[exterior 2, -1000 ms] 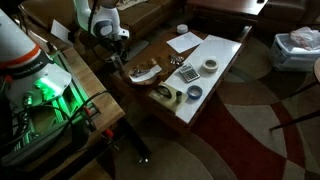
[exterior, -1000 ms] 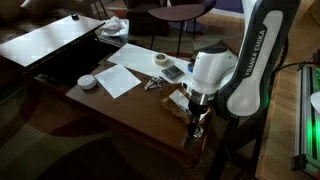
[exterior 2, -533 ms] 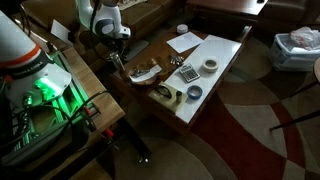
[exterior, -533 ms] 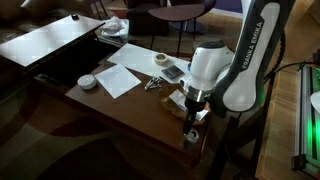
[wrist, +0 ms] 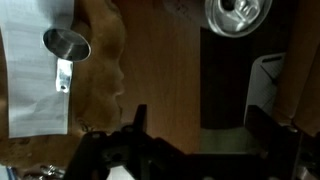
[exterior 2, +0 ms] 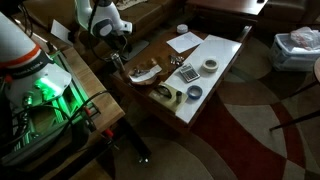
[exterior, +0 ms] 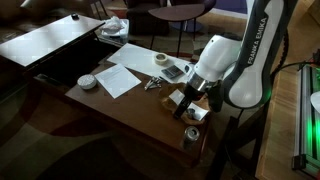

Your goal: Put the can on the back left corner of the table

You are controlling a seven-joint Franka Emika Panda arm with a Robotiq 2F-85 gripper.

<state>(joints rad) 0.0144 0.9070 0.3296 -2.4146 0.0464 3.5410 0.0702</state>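
Note:
The can [exterior: 192,134], a short dark cylinder with a pale metallic top, stands upright at a corner of the dark brown wooden table [exterior: 120,112]. It stands free. In the wrist view the can [wrist: 238,12] shows at the top edge, beyond the fingers. My gripper [exterior: 189,103] hangs above and just behind the can, apart from it. In the wrist view my gripper [wrist: 200,125] is open, with only the table's edge and the dark floor between the two fingers. It also shows in an exterior view [exterior 2: 118,52], where the can is plain to see.
A paper sheet [exterior: 120,78], a round white bowl [exterior: 88,81], a white tape roll [exterior: 161,60] and small metal items [exterior: 152,84] lie on the table. A white-topped surface [exterior: 45,40] stands behind. The table edge runs right beside the can.
My gripper was low at the can. It has since risen and drawn back, leaving the can standing alone at the corner.

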